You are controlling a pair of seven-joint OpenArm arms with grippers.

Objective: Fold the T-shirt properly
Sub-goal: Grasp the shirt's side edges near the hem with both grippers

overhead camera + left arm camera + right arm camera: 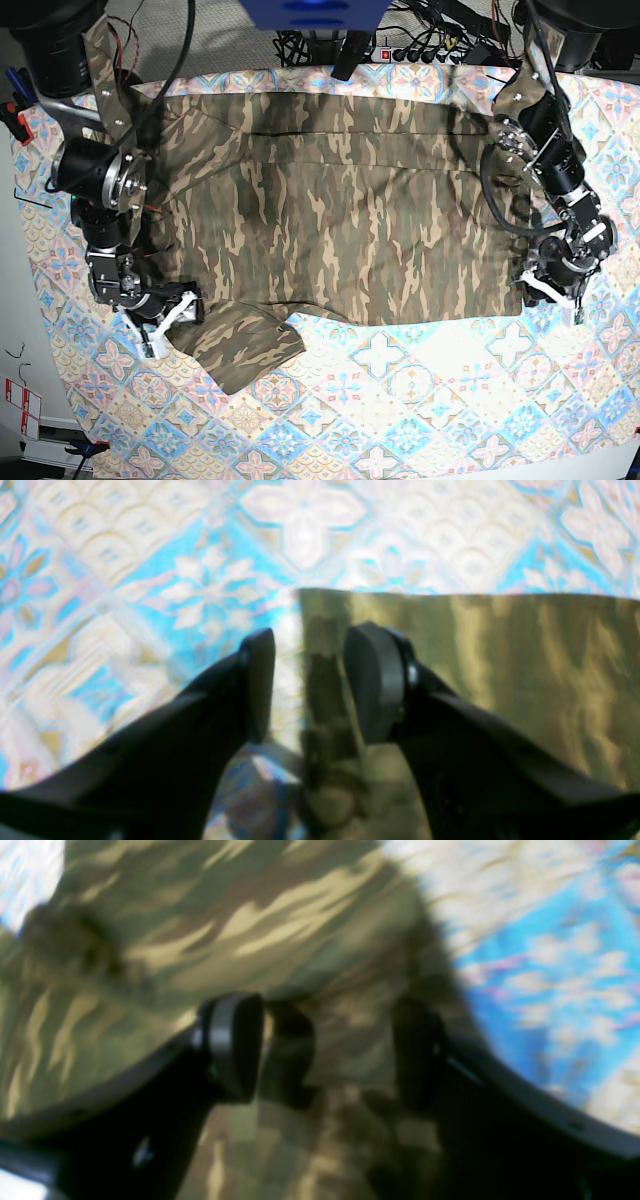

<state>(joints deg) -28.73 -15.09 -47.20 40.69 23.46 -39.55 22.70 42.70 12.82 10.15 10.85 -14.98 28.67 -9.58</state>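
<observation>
The camouflage T-shirt [340, 210] lies spread flat on the tablecloth [400, 400], with one short sleeve [240, 350] pointing toward the front. My right gripper [168, 322] sits at that sleeve's outer edge; in its wrist view the fingers stand open over the camouflage cloth [280, 925], midpoint [325, 1050]. My left gripper [553, 287] is at the shirt's hem corner on the other side. Its wrist view shows the gripper [312, 685] open and straddling the T-shirt's straight hem, one finger over tablecloth, one over cloth.
The blue-pink-cream tiled tablecloth [150, 555] covers the table. Cables and a power strip [430, 45] lie behind the shirt. Both arm bases stand at the back corners. The table's left edge [22, 300] runs close to the right arm.
</observation>
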